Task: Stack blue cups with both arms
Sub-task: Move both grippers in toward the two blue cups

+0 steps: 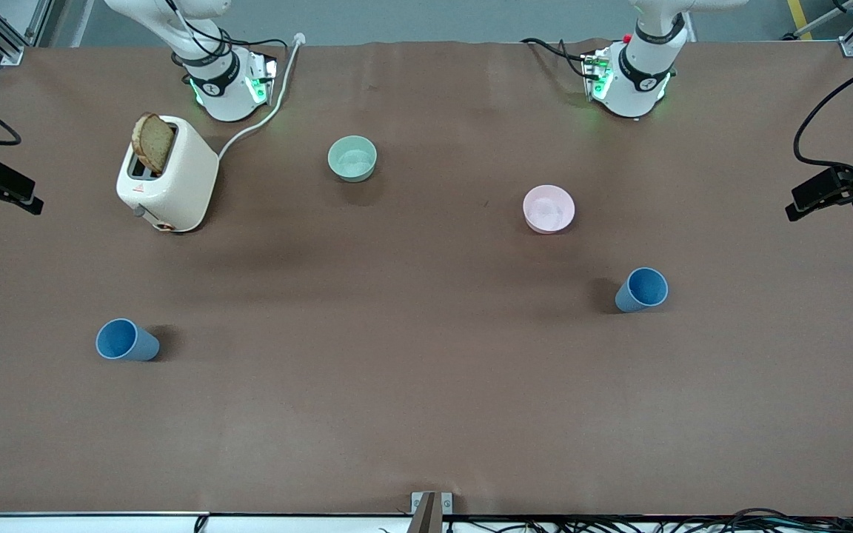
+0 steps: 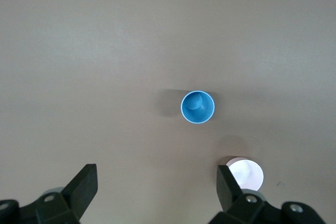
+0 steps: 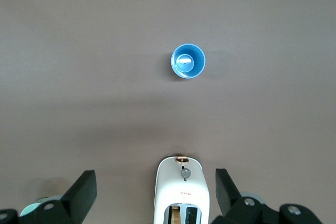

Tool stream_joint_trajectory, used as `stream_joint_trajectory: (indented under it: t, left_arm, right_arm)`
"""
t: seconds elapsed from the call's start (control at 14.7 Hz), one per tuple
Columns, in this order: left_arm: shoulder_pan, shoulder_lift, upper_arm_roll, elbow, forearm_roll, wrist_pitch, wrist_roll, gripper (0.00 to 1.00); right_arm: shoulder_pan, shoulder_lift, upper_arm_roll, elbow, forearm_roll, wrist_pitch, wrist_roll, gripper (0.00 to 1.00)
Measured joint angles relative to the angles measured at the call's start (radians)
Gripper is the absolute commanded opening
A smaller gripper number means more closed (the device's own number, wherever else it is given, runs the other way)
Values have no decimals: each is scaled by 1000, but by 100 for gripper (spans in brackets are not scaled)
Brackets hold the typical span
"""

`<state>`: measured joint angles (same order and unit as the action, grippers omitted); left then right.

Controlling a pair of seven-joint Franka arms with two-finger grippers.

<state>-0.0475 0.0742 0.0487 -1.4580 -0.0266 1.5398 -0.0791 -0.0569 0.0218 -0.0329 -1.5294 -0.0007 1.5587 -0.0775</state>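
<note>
Two blue cups stand upright on the brown table. One cup is toward the right arm's end and shows in the right wrist view. The other cup is toward the left arm's end and shows in the left wrist view. My left gripper is open and empty, high over the table near that cup. My right gripper is open and empty, high over the toaster. Both grippers show in the front view; the arm bases do too.
A white toaster with a bread slice stands near the right arm's base, its cable running toward the base. A mint-green bowl and a pink bowl sit farther from the front camera than the cups.
</note>
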Motion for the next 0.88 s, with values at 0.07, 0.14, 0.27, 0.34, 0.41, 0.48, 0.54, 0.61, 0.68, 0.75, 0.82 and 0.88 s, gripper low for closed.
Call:
stream_joint_trajectory:
  t: [0.07, 0.14, 0.27, 0.34, 0.41, 0.48, 0.54, 0.61, 0.68, 0.75, 0.82, 0.88]
  left_arm:
    - [0, 0, 0, 0, 0, 0, 0, 100]
    - [0, 0, 0, 0, 0, 0, 0, 100]
    - [0, 0, 0, 0, 0, 0, 0, 100]
    - [-1, 0, 0, 0, 0, 0, 0, 100]
    - [-1, 0, -1, 0, 0, 0, 1, 100]
    - [-3, 0, -1, 0, -3, 0, 1, 100]
    - [-6, 0, -2, 0, -9, 0, 1, 100]
    - [-9, 0, -3, 0, -11, 0, 1, 100]
    - [-11, 1, -4, 0, -11, 0, 1, 100]
    - [-12, 5, -6, 0, -11, 0, 1, 100]
    - [-12, 10, -9, 0, -11, 2, 1, 100]
    - [-13, 17, -11, 0, -11, 4, 1, 100]
  right_arm:
    - [0, 0, 0, 0, 0, 0, 0, 100]
    - [0, 0, 0, 0, 0, 0, 0, 100]
    - [0, 0, 0, 0, 0, 0, 0, 100]
    - [0, 0, 0, 0, 0, 0, 0, 100]
    - [0, 0, 0, 0, 0, 0, 0, 100]
    - [0, 0, 0, 0, 0, 1, 0, 100]
    - [-1, 0, 0, 0, 0, 2, 0, 100]
    - [-5, 0, -1, 0, 0, 6, 0, 100]
    - [-12, 2, -1, 0, 0, 16, 0, 100]
    - [-21, 8, -2, 0, 2, 33, 0, 100]
    - [-33, 21, -2, -1, 7, 55, 0, 100]
    - [-48, 43, -2, -3, 14, 81, 0, 100]
